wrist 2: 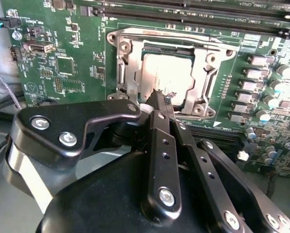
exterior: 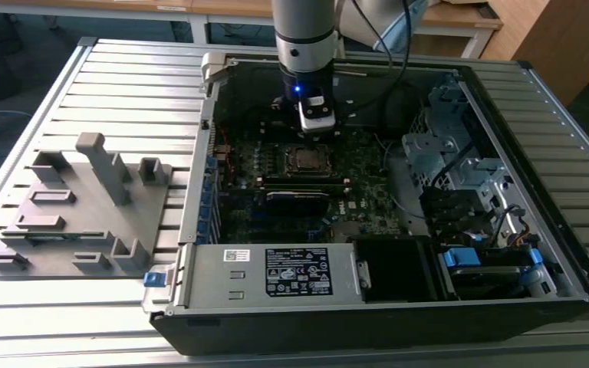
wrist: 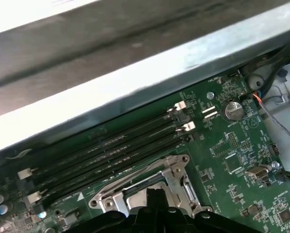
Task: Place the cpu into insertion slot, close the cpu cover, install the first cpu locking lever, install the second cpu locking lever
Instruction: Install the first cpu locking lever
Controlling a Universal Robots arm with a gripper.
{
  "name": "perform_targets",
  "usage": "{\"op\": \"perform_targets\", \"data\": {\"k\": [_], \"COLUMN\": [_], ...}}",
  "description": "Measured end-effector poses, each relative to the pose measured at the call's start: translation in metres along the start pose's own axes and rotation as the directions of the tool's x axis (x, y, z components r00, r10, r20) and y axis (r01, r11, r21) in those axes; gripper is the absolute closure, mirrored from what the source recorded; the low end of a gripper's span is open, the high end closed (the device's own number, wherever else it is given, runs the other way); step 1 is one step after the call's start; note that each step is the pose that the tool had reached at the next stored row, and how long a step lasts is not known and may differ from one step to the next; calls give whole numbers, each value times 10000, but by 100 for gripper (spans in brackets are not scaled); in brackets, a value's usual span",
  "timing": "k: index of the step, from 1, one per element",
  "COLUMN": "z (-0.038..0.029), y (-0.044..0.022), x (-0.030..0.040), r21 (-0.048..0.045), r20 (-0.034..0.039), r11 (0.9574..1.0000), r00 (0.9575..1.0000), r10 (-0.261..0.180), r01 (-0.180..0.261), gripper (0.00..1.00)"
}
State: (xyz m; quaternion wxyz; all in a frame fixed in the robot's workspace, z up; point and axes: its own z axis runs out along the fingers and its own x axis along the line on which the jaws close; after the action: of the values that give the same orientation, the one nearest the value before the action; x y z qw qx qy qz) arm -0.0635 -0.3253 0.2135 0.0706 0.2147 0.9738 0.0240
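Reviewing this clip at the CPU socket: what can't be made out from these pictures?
- The near edge of the cpu cover: the gripper hides it in the second wrist view, so lever seating is unclear.
- The insertion slot: cut off by the picture edge and the gripper in the first wrist view.
- The cpu: too small in the exterior view.

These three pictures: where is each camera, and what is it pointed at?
Exterior view: off the arm, above, looking down into the open computer case; the arm and gripper show.
Second wrist view: on the arm, looking past the shut gripper at the cpu under the cpu cover.
First wrist view: on the arm, looking across the memory slots.
Both wrist views share the cpu cover.
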Motion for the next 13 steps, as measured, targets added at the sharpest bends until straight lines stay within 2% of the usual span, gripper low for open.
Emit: {"op": "perform_targets", "data": {"k": [3, 8, 13], "z": [8, 23, 39], "y": [1, -1, -9], "x": [-4, -3, -4], "r21": [33, -34, -92], "r20": [-18, -52, -83], "r11": [9999, 9978, 9938], "r00": [9999, 9978, 9938], "r10": [-163, -657, -1111], "r01": [163, 657, 1110], "gripper": [90, 90, 90]}}
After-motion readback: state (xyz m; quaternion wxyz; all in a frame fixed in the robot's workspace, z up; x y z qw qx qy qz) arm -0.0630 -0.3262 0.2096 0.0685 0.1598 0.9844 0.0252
